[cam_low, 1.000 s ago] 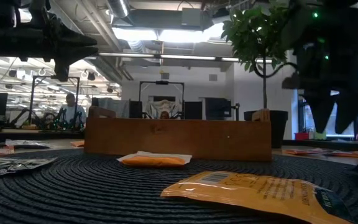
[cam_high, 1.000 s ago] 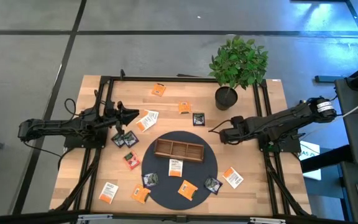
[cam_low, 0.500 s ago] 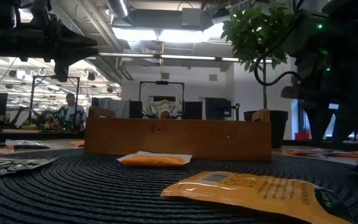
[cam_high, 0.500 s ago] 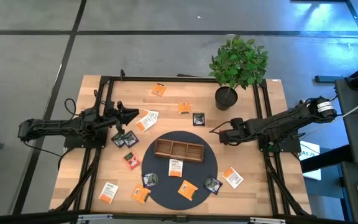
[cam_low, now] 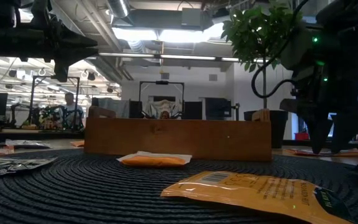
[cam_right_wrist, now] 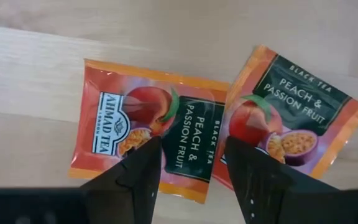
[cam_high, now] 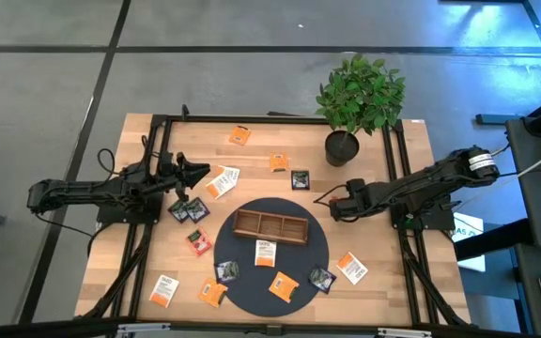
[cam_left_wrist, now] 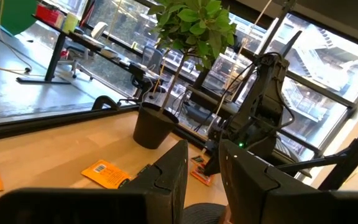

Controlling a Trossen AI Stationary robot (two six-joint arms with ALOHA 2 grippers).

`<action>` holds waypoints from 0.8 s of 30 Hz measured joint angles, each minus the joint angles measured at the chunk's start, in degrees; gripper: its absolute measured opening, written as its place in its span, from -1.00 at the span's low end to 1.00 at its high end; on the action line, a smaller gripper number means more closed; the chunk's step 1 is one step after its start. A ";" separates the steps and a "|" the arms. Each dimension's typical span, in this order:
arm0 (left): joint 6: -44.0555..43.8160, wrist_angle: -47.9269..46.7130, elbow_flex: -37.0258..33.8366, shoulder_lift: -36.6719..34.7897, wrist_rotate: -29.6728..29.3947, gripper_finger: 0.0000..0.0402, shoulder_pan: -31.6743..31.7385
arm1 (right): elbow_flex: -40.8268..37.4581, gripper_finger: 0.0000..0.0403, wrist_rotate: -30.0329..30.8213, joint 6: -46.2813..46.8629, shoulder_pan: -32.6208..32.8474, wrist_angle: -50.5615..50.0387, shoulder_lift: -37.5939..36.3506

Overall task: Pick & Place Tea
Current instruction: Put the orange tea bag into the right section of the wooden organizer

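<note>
Several small tea sachets lie flat on the wooden table and on the dark round mat (cam_high: 252, 277), among them an orange one (cam_high: 283, 284) and a white-and-orange one (cam_high: 265, 252). The brown three-compartment tray (cam_high: 270, 225) stands on the mat. My right gripper (cam_right_wrist: 191, 180) is open and points down over two orange peach sachets (cam_right_wrist: 151, 146) (cam_right_wrist: 294, 115) lying side by side. Its fingers straddle the inner end of the first one, low over the table (cam_low: 328, 149). My left gripper (cam_high: 200, 172) is open and empty, held above the table's left part. My right gripper's fingertips (cam_right_wrist: 132, 177) stand over the near part of the left-hand peach sachet, down at about the sachet's level in the low view. I cannot tell whether they touch it.
A potted plant (cam_high: 342, 147) stands at the back right, close behind my right arm. A black sachet (cam_high: 300, 179) lies just beyond the right gripper. More sachets lie near the left gripper (cam_high: 222, 181) (cam_high: 188, 210) and along the near edge (cam_high: 163, 290).
My right gripper has gone down toward the two peach sachets, from a little above the table to close over it. The sachets have stayed where they were.
</note>
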 joint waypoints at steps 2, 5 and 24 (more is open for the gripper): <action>0.02 0.00 0.00 0.00 0.00 -0.56 -0.02 | 0.00 -0.12 -0.02 -0.34 -0.02 0.10 0.05; 0.02 0.00 0.00 0.00 0.00 -0.56 -0.02 | -0.02 -0.21 -0.07 -0.36 -0.02 -0.05 0.07; 0.02 0.00 0.01 0.00 -0.02 -0.56 -0.01 | -0.11 -0.69 -0.53 -0.34 -0.02 -1.01 0.16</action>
